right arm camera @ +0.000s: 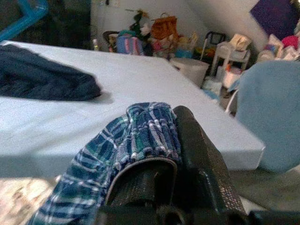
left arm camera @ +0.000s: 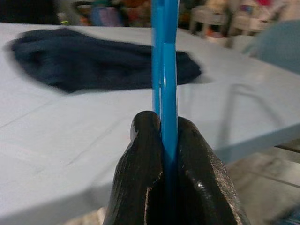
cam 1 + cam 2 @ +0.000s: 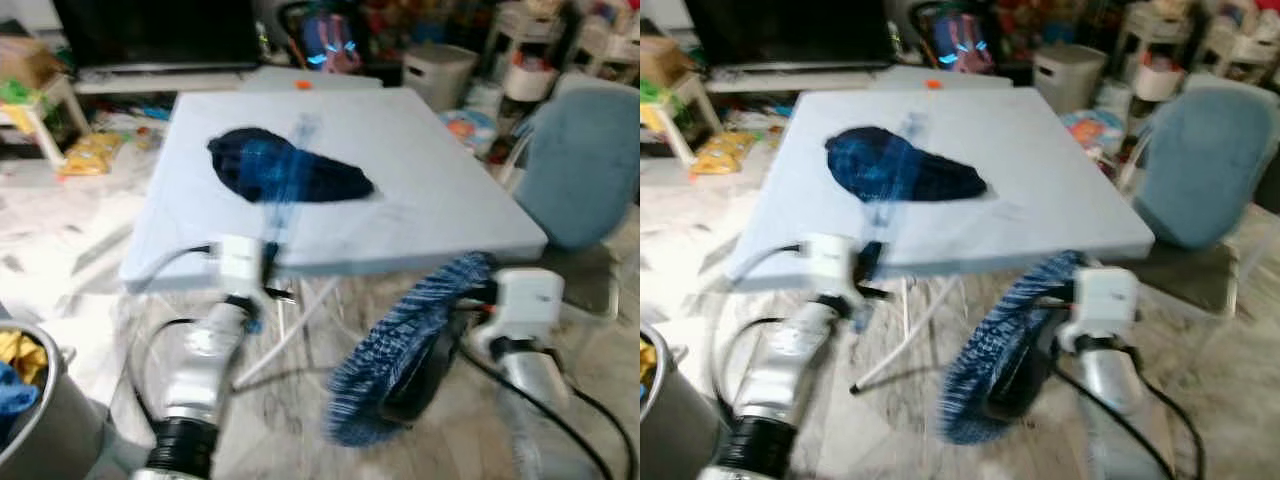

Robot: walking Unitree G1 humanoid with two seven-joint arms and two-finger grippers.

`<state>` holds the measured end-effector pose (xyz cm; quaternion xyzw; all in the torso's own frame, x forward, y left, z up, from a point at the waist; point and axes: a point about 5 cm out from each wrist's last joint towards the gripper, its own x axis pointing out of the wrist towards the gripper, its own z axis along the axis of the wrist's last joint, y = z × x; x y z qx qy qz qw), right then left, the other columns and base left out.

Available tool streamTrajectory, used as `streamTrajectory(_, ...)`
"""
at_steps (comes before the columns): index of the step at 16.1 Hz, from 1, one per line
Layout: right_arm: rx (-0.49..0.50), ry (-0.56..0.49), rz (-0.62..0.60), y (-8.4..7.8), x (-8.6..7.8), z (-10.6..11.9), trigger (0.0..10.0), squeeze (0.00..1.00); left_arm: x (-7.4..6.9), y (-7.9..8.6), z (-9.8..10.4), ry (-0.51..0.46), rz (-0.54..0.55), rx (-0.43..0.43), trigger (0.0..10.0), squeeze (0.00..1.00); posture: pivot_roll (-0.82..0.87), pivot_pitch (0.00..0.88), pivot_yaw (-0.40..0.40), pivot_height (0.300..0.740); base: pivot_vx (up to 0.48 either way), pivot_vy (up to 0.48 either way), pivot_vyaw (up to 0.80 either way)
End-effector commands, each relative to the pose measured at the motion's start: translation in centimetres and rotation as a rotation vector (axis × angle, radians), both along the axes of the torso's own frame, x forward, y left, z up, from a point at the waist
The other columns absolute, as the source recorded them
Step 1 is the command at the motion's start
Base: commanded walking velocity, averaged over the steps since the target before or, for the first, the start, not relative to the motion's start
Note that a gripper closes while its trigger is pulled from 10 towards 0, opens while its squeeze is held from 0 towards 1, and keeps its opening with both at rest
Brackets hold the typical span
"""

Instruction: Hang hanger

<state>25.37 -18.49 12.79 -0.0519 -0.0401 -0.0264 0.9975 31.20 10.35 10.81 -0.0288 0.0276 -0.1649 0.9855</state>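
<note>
Left gripper [image 2: 165, 140] clamped on blue hanger [image 2: 165, 70], shaft running straight up over table's [image 3: 430, 200] near edge. Right gripper [image 1: 174, 140] closed on plaid shirt [image 1: 136, 136], beside near-right corner, well apart from hanger.

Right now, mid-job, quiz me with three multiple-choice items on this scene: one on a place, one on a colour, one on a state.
1. Where does the dark blue garment lie?
A. on the light blue table
B. on the floor
C. on the chair

2. What colour is the hanger in the left gripper?
A. red
B. bright blue
C. white

3. What is the right gripper doing?
A. hanging open with nothing in it
B. holding a plaid cloth
C. resting on the table

Answers: 1 A, the garment sits on the tabletop in both eye views. 2 B, the left wrist view shows blue bars between the jaws. 3 B, checked fabric is pinched and drapes down below the table edge.
</note>
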Motion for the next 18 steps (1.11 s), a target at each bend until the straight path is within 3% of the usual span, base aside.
streamTrajectory(1,-0.016,-0.03,0.023,0.7,0.16,0.69,10.0,0.0,0.31,0.96,0.56,-0.02,0.024,0.012,10.0,0.0,0.06,0.0,-0.041,0.74,0.416,0.0,0.79)
streamTrajectory(3,0.008,-0.03,0.018,0.72,0.15,0.62,10.0,0.0,0.35,0.89,0.57,-0.02,0.021,0.014,10.0,0.0,0.06,0.0,-0.04,0.74,0.414,0.0,0.62)
streamTrajectory(8,-0.004,-0.042,-0.009,0.33,0.19,0.79,10.0,0.0,0.36,0.7,0.38,-0.01,0.01,0.029,10.0,0.0,0.06,0.0,-0.035,0.74,0.385,0.0,0.0)
streamTrajectory(18,-0.005,-0.041,-0.016,0.09,0.24,0.73,10.0,0.0,0.33,0.3,0.17,0.002,0.002,0.038,10.0,0.0,0.05,0.0,-0.042,0.74,0.227,0.0,0.0)
